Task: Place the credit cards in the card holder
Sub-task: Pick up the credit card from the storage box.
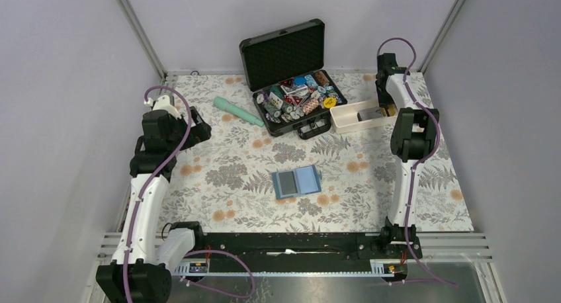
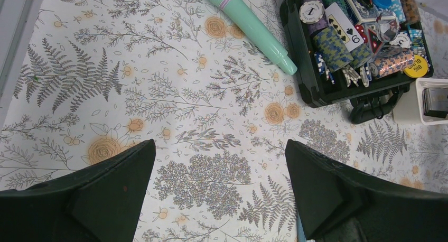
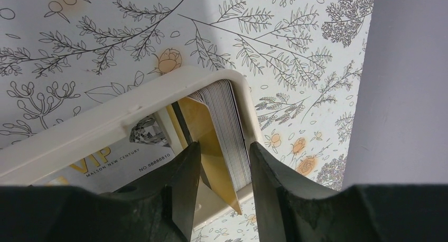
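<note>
While the left gripper (image 2: 219,147) gapes empty, the right gripper (image 3: 224,147) sets narrow jaws, grip unclear, astride grey-and-gold plastic credit cards (image 3: 224,110) in a long white plastic tray (image 3: 105,128): pick-up step; next, pinch and lift toward the teal-blue folding card holder (image 1: 297,182)

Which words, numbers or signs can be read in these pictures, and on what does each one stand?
"VIP": pale card in the white tray.
"MALSON NEW CENTURY": same card.
"NO.8888810": same card, digits uncertain.
"BIG BL", rest unclear: yellow chip in the black case.
"Q" with a spade: playing card there.
Other chip prints: too small.
</note>
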You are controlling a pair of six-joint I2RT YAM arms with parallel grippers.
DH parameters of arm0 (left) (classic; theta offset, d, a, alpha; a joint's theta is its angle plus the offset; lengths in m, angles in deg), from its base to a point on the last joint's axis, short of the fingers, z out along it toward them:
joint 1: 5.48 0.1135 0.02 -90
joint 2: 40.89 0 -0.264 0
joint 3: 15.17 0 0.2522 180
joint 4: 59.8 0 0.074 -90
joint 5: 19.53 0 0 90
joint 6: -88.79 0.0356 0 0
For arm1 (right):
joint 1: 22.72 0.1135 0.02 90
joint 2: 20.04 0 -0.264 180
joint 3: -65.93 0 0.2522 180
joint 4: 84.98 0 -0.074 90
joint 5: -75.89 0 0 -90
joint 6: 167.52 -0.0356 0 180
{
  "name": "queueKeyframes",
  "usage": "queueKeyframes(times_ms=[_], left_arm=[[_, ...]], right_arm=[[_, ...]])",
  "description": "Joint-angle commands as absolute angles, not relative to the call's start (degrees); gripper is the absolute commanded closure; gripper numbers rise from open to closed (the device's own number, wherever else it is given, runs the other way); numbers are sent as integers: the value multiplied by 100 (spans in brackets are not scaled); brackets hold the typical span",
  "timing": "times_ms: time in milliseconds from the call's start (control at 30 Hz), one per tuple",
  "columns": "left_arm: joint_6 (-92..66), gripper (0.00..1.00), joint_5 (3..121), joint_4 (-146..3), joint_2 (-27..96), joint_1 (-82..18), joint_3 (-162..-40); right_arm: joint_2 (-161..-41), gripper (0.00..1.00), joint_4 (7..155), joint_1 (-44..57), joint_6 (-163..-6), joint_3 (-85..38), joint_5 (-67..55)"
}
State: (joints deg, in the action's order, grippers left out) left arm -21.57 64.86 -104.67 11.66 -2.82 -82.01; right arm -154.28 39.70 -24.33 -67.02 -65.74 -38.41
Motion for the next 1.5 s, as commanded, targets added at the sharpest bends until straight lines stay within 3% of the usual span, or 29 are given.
queueKeyframes(times_ms=[0,267,733,1167,1467], left_arm=[[-2116,1,6460,-10177,1044,-301,-8184],[-2116,1,6467,-10169,1044,-319,-8184],[-2116,1,6465,-10177,1004,-324,-8166],[-2196,1,6246,-10101,899,-320,-8081],[-2600,1,5451,-10010,764,-427,-7876]], right_arm=[[-15126,56,3862,-2387,-6698,-6857,-3922],[-14975,67,3825,-2331,-6722,-6872,-3834],[-14713,77,3635,-2303,-6852,-6923,-3514],[-14141,100,3599,-2299,-7293,-6670,-2461],[-12832,100,4292,-2303,-7977,-5382,-1213]])
